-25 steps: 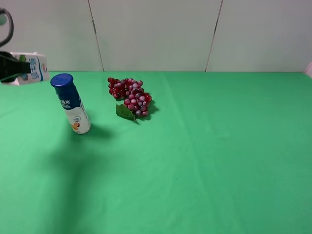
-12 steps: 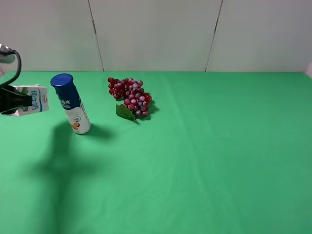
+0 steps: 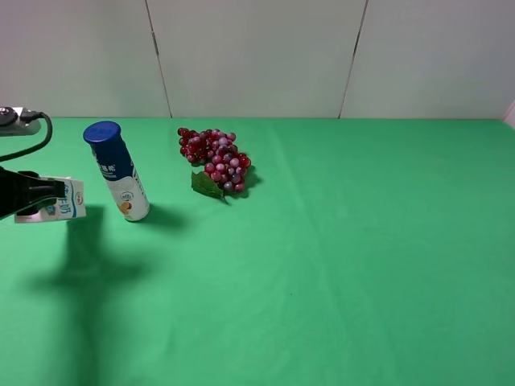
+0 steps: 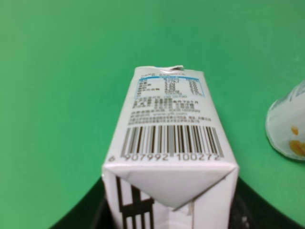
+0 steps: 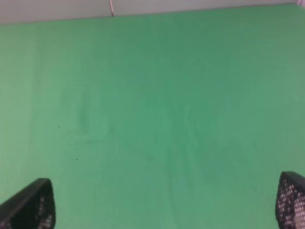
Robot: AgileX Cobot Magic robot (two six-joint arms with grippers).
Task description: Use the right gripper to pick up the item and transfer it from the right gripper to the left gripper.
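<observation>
At the left edge of the exterior view, the left pincer (image 3: 47, 191) pinches the milk carton (image 3: 63, 201), barcode side up. The carton sits just left of the blue-capped bottle (image 3: 119, 170) and seems to hang clear of the green table (image 3: 362, 241). The right pincer (image 5: 159, 207) is spread wide, holding nothing.

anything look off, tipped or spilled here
Nothing is spilled or damaged. The only oddity is the milk carton, held sideways above the table in the left tool at the far left edge. The bottle stands on its base and the grapes lie in one bunch.
</observation>
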